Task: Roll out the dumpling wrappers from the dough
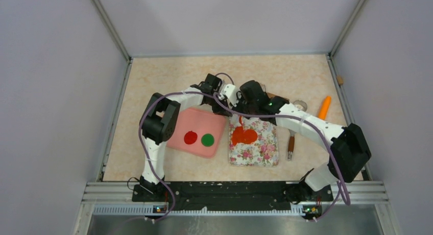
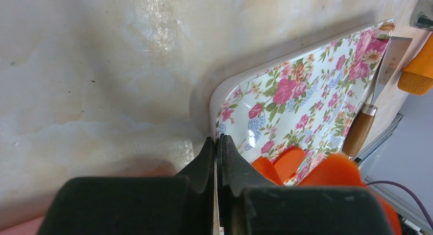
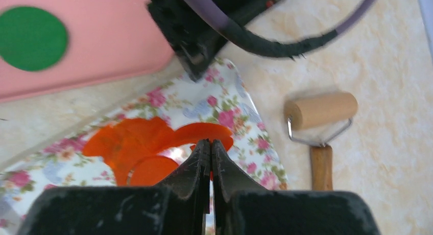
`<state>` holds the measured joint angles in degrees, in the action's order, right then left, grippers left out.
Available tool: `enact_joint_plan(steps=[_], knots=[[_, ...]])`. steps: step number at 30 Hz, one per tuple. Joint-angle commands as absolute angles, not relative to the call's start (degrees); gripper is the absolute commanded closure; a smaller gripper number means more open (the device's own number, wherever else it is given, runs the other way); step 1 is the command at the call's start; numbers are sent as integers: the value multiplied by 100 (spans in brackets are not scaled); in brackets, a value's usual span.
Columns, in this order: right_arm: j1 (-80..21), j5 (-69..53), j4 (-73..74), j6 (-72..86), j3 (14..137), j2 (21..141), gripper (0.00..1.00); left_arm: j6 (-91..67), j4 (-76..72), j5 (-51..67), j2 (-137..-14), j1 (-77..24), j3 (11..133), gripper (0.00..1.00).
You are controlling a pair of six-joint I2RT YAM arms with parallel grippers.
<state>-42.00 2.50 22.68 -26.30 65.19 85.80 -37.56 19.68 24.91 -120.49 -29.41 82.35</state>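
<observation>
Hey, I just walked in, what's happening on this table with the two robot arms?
Both arms reach over the floral tray, where the ragged orange-red dough lies. The right gripper is shut, tips at the dough's edge; whether it pinches it is unclear. The left gripper is shut at the tray's corner. A flat red disc and a flat green disc lie on the pink board. The wooden roller lies untouched beside the tray.

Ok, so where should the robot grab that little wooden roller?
By its handle, coming straight down from above. The roller lies flat on the table, and the handle is slim and straight, while the fat round part would likely spin.
</observation>
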Motion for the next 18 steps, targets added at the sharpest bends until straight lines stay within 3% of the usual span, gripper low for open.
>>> enact_joint_plan(steps=[1, 12, 15, 18], knots=[[-4594, -498, 2586, -2255, 6905, 8429, 100, -3688, 1890, 2514, -12260, -2922, 8122, 100], [-4875, -1355, 3392, -1751, 6820, 7561, 100, -3599, 1851, 2509, -12295, -2836, 8112, 100], [-4887, -1387, 3389, -1636, 6648, 7406, 93, -3596, 1808, 2554, -12321, -2839, 8127, 100], [-4887, -1532, 3143, -1699, 6440, 7382, 93, -3558, 1762, 2636, -12340, -2839, 8123, 100]])
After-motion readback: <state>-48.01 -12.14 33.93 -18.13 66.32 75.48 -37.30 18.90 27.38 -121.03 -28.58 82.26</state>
